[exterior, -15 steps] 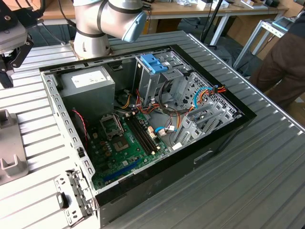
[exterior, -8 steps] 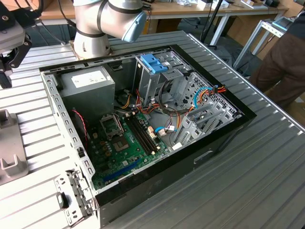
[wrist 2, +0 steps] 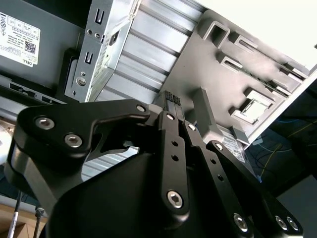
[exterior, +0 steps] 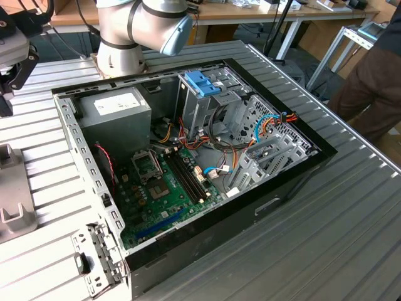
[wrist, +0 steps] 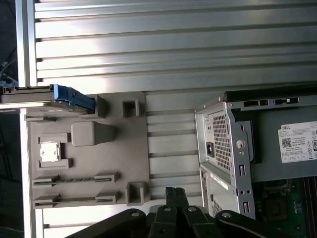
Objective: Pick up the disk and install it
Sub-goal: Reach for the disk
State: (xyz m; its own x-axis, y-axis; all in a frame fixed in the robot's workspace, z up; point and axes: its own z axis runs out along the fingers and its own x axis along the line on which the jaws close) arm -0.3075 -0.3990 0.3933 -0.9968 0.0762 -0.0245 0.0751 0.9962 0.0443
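One gripper [wrist 2: 172,97], fingers pressed together and empty, hangs near one grey fixture plate [wrist: 84,163] bearing one blue-framed disk [wrist: 64,95], beside one open computer case [exterior: 263,210].

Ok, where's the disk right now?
In the first wrist view, the disk sits edge-on at one end of the grey fixture plate on the slatted table, well apart from the open computer case.

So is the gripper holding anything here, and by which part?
Nothing is held: the gripper is shut and empty, near the grey tray, while the disk rests at that tray's edge, untouched.
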